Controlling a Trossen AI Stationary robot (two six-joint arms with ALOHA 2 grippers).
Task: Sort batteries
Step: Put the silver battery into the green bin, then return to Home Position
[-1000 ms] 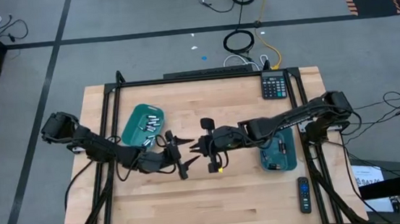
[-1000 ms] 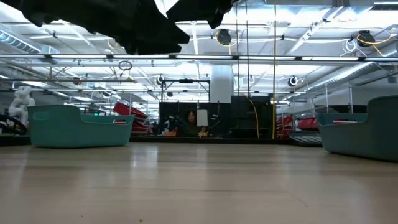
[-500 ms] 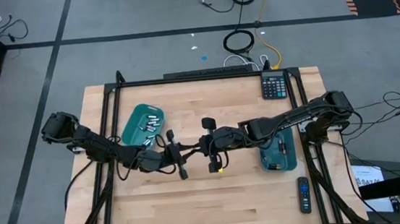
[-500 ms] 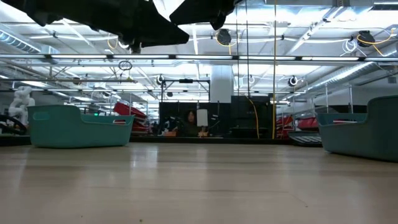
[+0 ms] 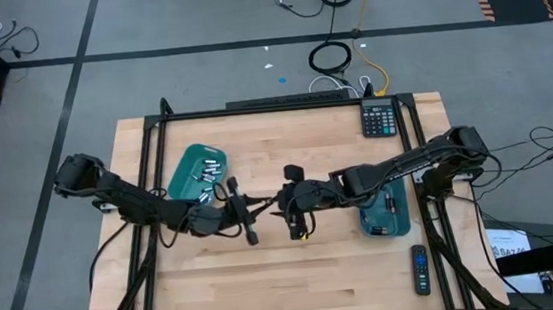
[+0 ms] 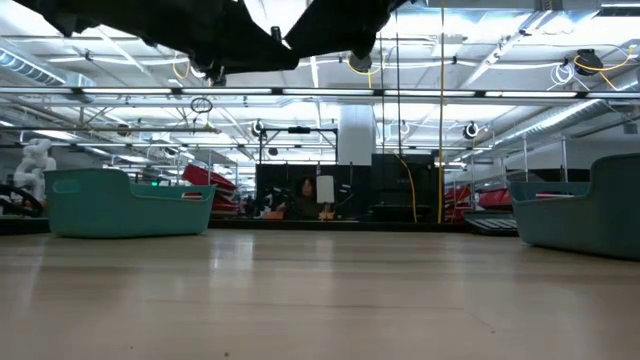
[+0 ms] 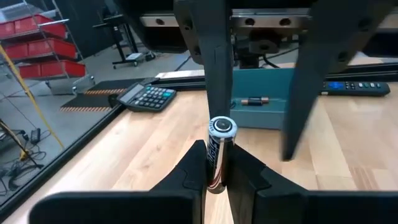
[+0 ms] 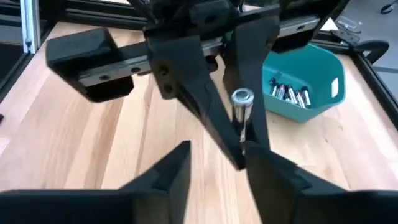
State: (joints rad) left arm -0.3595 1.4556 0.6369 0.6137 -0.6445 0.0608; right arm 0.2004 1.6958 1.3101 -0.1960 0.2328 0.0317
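High above the table's middle, my left gripper is shut on a small dark battery with a silvery top end. My right gripper faces it tip to tip and is open, its fingers standing on either side of the battery. A teal tray at the left holds several silvery batteries. A second teal tray at the right holds a coppery battery. My left gripper pinches the battery's lower body between its two fingertips, coming level from the table's left with the fingers across it. The battery stands upright, its top end above the fingers, lifted clear of the table. My right gripper: whether one finger touches the battery, I cannot tell.
A black calculator lies at the far right corner and a black remote near the right front. Bare wood stretches along the near half of the table. A black frame borders the table.
My left gripper has shut on the battery held up between the two grippers. My right gripper has begun to open near the table's middle. The battery stays high above the table.
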